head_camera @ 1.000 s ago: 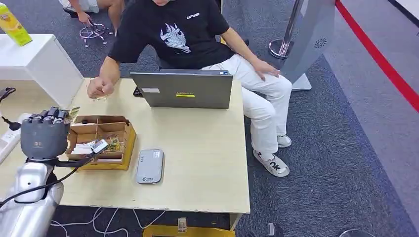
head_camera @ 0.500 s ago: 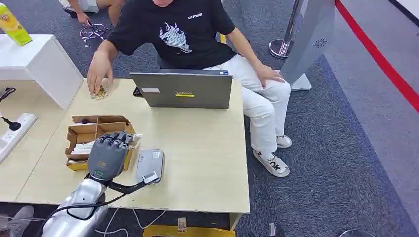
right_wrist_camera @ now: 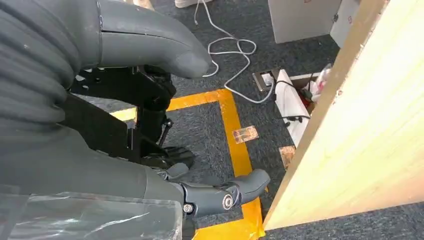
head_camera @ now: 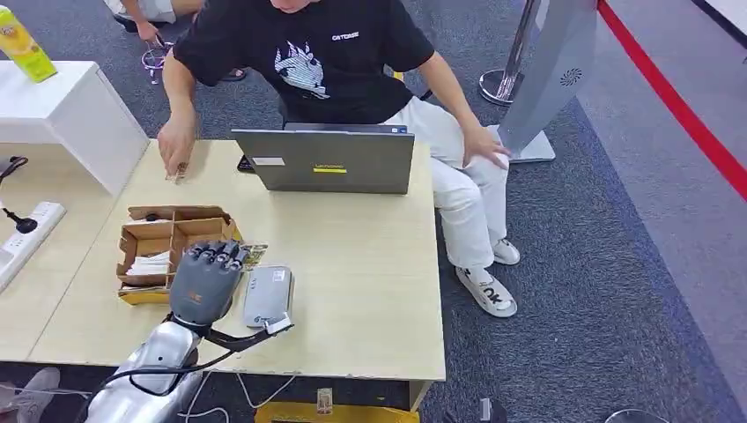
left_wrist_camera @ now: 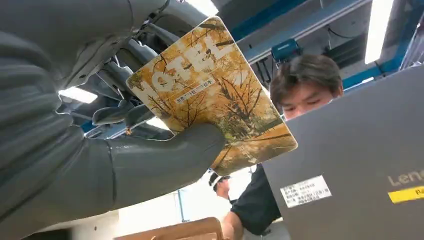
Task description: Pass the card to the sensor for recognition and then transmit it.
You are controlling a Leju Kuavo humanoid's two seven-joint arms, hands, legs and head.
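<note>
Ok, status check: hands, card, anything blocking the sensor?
Left hand holds card, beside grey sensor. Right hand empty, hanging below table. Nothing blocking sensor.

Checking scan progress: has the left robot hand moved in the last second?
Yes. The left robot hand moved right, from beside the cardboard box toward the grey sensor.

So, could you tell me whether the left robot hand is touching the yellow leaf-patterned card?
Touching: in the left wrist view the left robot hand pinches the card.

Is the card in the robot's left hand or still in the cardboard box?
In the hand. The left hand pinches the card between thumb and fingers, outside the cardboard box.
</note>
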